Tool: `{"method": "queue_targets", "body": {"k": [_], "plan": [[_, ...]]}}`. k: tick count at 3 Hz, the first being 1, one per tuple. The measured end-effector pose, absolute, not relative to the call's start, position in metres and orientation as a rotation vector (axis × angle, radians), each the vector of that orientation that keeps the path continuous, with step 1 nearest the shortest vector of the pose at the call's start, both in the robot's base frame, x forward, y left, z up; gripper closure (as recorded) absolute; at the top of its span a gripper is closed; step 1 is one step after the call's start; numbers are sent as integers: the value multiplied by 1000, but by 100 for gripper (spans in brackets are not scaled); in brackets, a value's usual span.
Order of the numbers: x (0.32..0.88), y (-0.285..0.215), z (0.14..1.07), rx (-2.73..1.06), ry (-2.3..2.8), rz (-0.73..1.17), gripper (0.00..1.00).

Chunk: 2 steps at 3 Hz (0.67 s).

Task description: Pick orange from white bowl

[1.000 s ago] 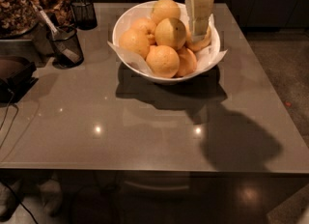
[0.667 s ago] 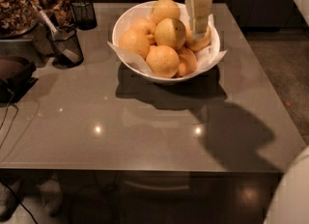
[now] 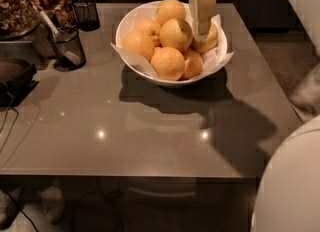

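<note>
The white bowl (image 3: 150, 71), lined with white paper, stands at the back middle of the grey table and holds several yellow-orange fruits. The orange (image 3: 176, 34), large and pale with a small dark stem dot, lies on top in the middle of the pile. My gripper (image 3: 202, 30) hangs down from above into the right side of the bowl. It is just right of the orange and over a fruit (image 3: 210, 40) by the rim. It holds nothing that I can see.
Two black mesh cups (image 3: 86, 13) (image 3: 67, 47) stand at the back left, beside a container of brown snacks (image 3: 15, 11). A dark object (image 3: 17, 78) lies at the left edge. A white part of my body (image 3: 292, 186) fills the lower right corner.
The gripper has stayed at the right side of the bowl. The white body part has come into view at the lower right. The fruits have not moved.
</note>
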<state>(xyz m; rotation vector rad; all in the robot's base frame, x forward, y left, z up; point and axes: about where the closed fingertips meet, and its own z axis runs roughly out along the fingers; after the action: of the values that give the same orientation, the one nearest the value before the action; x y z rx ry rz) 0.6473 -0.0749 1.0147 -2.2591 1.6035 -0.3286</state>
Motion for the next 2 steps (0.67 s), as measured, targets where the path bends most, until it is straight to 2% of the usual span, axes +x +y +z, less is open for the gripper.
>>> {"method": "queue_targets", "body": {"k": [1,2], "plan": [[653,-77,1009,-2261,1613,-319,12],[660,-81,1001,-2259,1631,-305,26]]}}
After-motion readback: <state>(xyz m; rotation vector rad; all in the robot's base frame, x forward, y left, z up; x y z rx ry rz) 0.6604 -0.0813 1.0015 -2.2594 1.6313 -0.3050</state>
